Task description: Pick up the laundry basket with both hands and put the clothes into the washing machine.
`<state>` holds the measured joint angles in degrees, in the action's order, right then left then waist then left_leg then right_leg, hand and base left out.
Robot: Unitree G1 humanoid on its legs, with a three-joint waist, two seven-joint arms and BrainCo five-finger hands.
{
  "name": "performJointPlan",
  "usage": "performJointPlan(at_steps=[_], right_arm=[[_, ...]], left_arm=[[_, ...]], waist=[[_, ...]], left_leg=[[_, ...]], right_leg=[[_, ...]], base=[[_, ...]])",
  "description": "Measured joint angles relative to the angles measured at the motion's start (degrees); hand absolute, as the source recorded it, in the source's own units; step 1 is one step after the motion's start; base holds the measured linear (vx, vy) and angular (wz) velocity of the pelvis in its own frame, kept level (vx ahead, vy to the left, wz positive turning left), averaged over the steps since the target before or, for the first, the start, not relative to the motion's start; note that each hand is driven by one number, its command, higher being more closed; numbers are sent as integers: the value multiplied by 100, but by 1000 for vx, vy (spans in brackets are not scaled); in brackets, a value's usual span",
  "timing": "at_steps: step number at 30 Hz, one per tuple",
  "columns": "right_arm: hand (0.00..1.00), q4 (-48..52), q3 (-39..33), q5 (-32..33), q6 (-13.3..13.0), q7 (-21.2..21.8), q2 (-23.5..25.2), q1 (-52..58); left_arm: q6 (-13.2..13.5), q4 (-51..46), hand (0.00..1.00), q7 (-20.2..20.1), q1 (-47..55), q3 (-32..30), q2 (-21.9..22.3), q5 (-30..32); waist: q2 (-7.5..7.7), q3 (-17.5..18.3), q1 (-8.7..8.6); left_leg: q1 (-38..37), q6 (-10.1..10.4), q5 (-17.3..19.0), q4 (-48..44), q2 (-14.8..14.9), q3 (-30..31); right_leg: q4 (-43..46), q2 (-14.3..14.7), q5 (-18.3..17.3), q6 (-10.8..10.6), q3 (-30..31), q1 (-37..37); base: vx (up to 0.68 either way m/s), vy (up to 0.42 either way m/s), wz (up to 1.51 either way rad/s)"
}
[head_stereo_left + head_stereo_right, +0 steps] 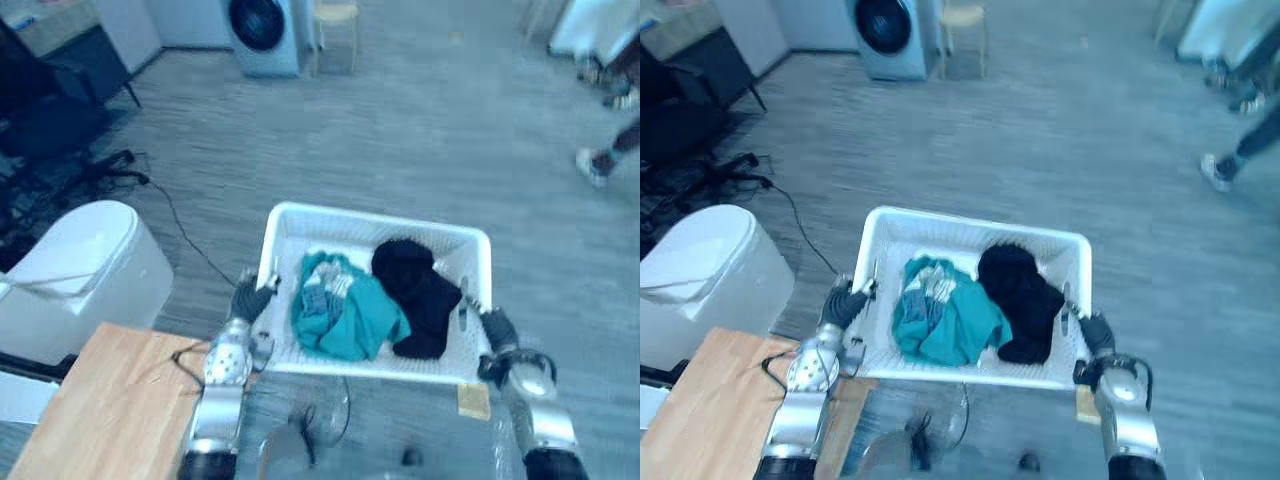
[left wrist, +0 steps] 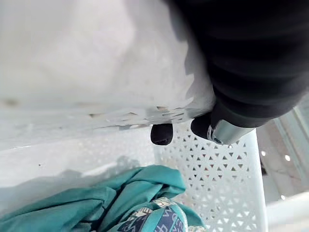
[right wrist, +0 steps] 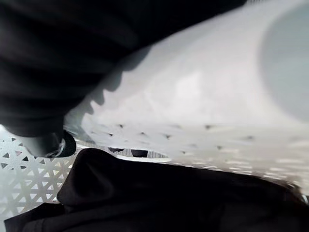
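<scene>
Left eye view has the white laundry basket [image 1: 370, 222] sitting in the lower middle of the frame, held between both hands, and it looks to us like it's already off the floor. The left hand [image 1: 250, 298] is on the basket's left rim and the right hand [image 1: 497, 328] is on the right rim. In the left wrist view the dark fingertips [image 2: 161, 134] hook over the rim into the basket, so that hand is clamped on it. The right wrist view shows one fingertip [image 3: 65, 144] curled over the edge the same way.

The teal garment [image 1: 345, 310] and black garment [image 1: 420, 290] are piled inside, touching each other.

What worries us:
- The hold looks like fingertips over a thin rim. If one side slips, the basket tips and the clothes go out.
- The washing machine [image 1: 265, 30] is way off at the top of the frame, left of centre, so that's a long carry on two legs.
- The white bin [image 1: 80, 270] and wooden table [image 1: 110, 400] crowd the lower left, and a swing that way could clip them.
- A person's shoe [image 1: 592, 165] shows at the right edge, near enough to matter.
</scene>
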<state>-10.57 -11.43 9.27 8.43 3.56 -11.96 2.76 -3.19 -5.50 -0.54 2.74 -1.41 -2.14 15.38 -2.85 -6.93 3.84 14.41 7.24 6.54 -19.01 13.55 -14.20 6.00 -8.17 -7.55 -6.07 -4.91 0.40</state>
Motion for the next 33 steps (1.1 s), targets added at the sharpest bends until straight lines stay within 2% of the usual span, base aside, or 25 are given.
performJointPlan(at_steps=[1, 3, 5, 6, 7, 8, 9, 10, 11, 12, 13, 14, 15, 17, 19, 20, 21, 22, 24, 25, 26, 27, 28, 29, 33], right_arm=[[100, 1, 73, -93, 42, -18, 71, 6], [100, 2, 160, -95, 50, -17, 33, 4], [100, 2, 179, -121, 55, -18, 78, 2], [100, 3, 141, -154, 55, -18, 70, 18], [100, 1, 83, -202, 57, -17, 185, 48], [100, 1, 67, -221, 59, -17, 268, 78], [100, -2, 44, -309, 83, -17, 390, 197], [100, -35, 29, -319, 90, -17, 400, 246], [100, -226, -42, -324, 92, -7, 454, 316], [100, -258, -49, -326, 92, 8, 514, 328], [100, -253, -50, -334, 89, 14, 605, 329], [100, -226, -82, -338, 90, 21, 608, 333], [100, -207, -121, -338, 90, 32, 599, 333], [100, -140, -255, -338, 90, 33, 498, 355], [100, -113, -372, -337, 92, 32, 425, 372], [100, -75, -364, -339, 93, 27, 420, 412], [100, 66, -349, -338, 96, 18, 313, 616], [100, 68, -355, -339, 108, 17, 197, 601], [100, 77, -332, -339, 148, 17, 69, 481], [100, 76, -293, -340, 163, 14, 105, 478], [100, 81, -282, -340, 171, 5, 82, 478], [100, 81, -282, -340, 170, -10, 75, 471], [100, 90, -254, -339, 167, -51, 82, 456], [100, 118, -185, -339, 165, -122, 77, 453], [100, 288, -123, -340, 171, -144, 41, 449]], left_arm=[[-42, 50, 100, 26, 54, -54, -85, 0], [-52, 53, 100, 59, 89, -60, -134, -4], [-44, 27, 100, 87, 217, -90, -103, -19], [-28, 11, 100, 88, 259, -60, -59, -24], [-14, 1, 100, 97, 271, -30, -66, -24], [-18, -4, 100, 94, 294, -23, -124, -24], [-61, -3, 100, 84, 338, 37, -256, -23], [-89, -3, 100, 74, 369, 114, -302, -23], [-138, -15, 100, 53, 449, 207, -378, -14], [-144, -24, 100, 52, 468, 206, -428, -9], [-152, -21, 100, 59, 456, 188, -524, -9], [-156, -13, 100, 58, 404, 198, -535, -9], [-157, -7, 100, 55, 377, 229, -529, -8], [-144, 150, 100, 55, 156, 379, -459, -5], [-127, 534, 100, 60, -254, 500, -470, 3], [-128, 574, 100, 65, -283, 511, -479, 10], [-123, 722, 100, 79, -278, 565, -363, 13], [-128, 767, 100, 80, -277, 564, -229, 14], [-124, 837, 100, 162, -297, 550, -126, 36], [-122, 902, 100, 187, -295, 497, -137, 35], [-113, 920, 100, 178, -285, 482, -135, 27], [-86, 920, 100, 180, -272, 483, -125, -5], [-53, 919, 100, 182, -218, 462, -138, -98], [-9, 895, 100, 182, -131, 431, -144, -193], [8, 724, 100, 158, 22, 344, -102, -308]], waist=[[133, -24, -21], [186, -47, 3], [232, -13, 65], [155, 40, 58], [256, 19, 51], [339, 21, 23], [470, 34, -30], [466, 37, -31], [388, 74, -118], [365, 66, -156], [305, 32, -165], [265, 31, -192], [157, 7, -233], [-63, -11, -388], [19, -18, -570], [107, -9, -619], [-53, 73, -681], [-243, 118, -623], [-319, 97, -581], [-380, 80, -561], [-460, 69, -498], [-505, 59, -447], [-453, 21, -343], [-351, -35, -301], [-295, -80, -274]], left_leg=[[-104, 66, 120, -113, -50, 2], [-43, 115, 309, -706, 13, 17], [263, -155, 533, -1613, -6, 2], [109, -152, 806, -1369, -112, -15], [-155, -241, 1257, -1204, -352, -104], [-292, -302, 1300, -1130, -451, -161], [-567, -291, 1335, -1025, -684, -221], [-729, -275, 1343, -964, -741, -226], [-1114, -281, 1346, -703, -780, -131], [-1296, -294, 1358, -515, -800, -78], [-1633, -307, 1381, -77, -840, 4], [-1957, -306, 1379, 323, -776, -8], [-2099, -286, 1366, 497, -738, -6], [-2562, -106, 1225, 956, -548, 11], [-2968, -93, 1161, 951, -607, 160], [-3098, -90, 1163, 952, -669, 210], [-3427, -81, 1188, 833, -525, 431], [-3386, -137, 1117, 615, -342, 449], [-2912, -11, 240, -992, 21, 583], [-2377, -39, -1064, -2266, 434, 560], [-1933, -188, -1392, -3417, 909, 409], [-1642, -353, -1261, -4141, 1218, 222], [-1193, -929, -828, -5099, 1480, -90], [-777, -1125, -461, -5395, 1420, -315], [372, -896, 332, -4111, 798, -560]], right_leg=[[-28, -15, -73, 19, 39, 98], [-13, -42, -120, -44, 113, 285], [191, -184, -226, -55, 161, 402], [697, -206, -393, -126, 139, 205], [1916, -475, -697, -309, 200, -268], [2641, -671, -721, -382, 187, -569], [3885, -1033, -331, -568, 190, -1086], [4262, -1120, -6, -640, 210, -1226], [4783, -1165, 721, -562, 190, -1393], [4995, -1144, 556, -500, 108, -1440], [5280, -946, -156, -40, -43, -1725], [5060, -679, -588, 384, -336, -1991], [4896, -568, -717, 570, -568, -2153], [3887, -208, -798, 651, -972, -2605], [1510, -181, 231, 276, -756, -2900], [990, -222, 551, 252, -684, -2874], [1330, -161, 1570, 502, -544, -2792], [1689, -23, 1276, 557, -608, -2844], [2445, 188, 494, 758, -747, -2709], [2328, 355, 215, 822, -796, -2257], [2037, 563, 137, 895, -895, -1846], [1831, 719, 109, 933, -887, -1566], [1486, 882, 40, 990, -770, -1037], [1159, 893, -57, 1025, -663, -548], [607, 796, -334, 840, -500, 296]], base=[[235, 128, -34], [300, 89, -23], [324, 164, -26], [306, 210, -25], [168, 156, -12], [257, 160, 4], [262, 104, 16], [501, 136, 17], [459, 122, 13], [547, 111, 8], [447, 39, -3], [443, 10, -6], [502, -18, 12], [497, -47, 38], [589, -161, 62], [834, -295, 68], [730, -254, 37], [852, -321, 18], [743, -305, -17], [678, -233, -13], [533, -138, -17], [631, -144, -40], [604, -130, -46], [710, -107, -40], [571, 41, -18]])
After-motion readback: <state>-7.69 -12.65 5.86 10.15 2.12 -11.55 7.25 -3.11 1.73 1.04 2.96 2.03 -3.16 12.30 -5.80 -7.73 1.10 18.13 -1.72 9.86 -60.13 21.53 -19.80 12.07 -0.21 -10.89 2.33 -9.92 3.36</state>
